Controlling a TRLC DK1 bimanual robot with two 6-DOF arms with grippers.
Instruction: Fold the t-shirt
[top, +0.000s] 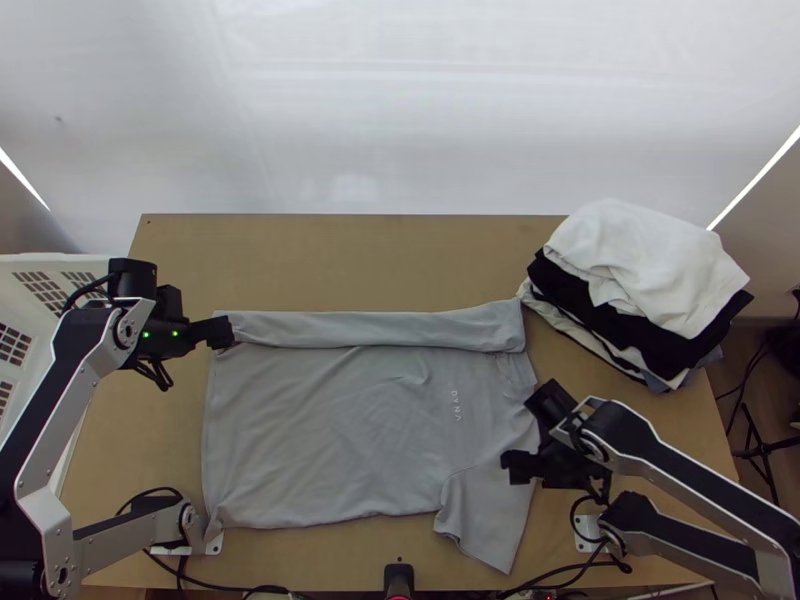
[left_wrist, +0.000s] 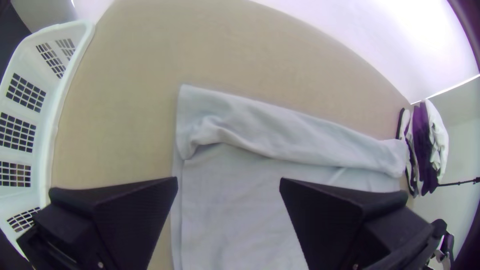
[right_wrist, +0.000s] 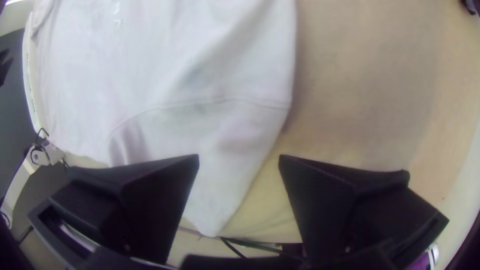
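Small pale lettering (top: 456, 405) on the t-shirt (top: 320, 430)

White-silver links (top: 45, 485), black joints (top: 128, 328), green lights (top: 175, 334), loose black cables (top: 150, 375).

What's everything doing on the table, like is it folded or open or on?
T-shirt: far side folded in, the rest spread flat.
Left gripper: open.
Right gripper: open.
Clothes pile: stacked up.
Green lights: on.
Basket: at the left; can't tell how full.
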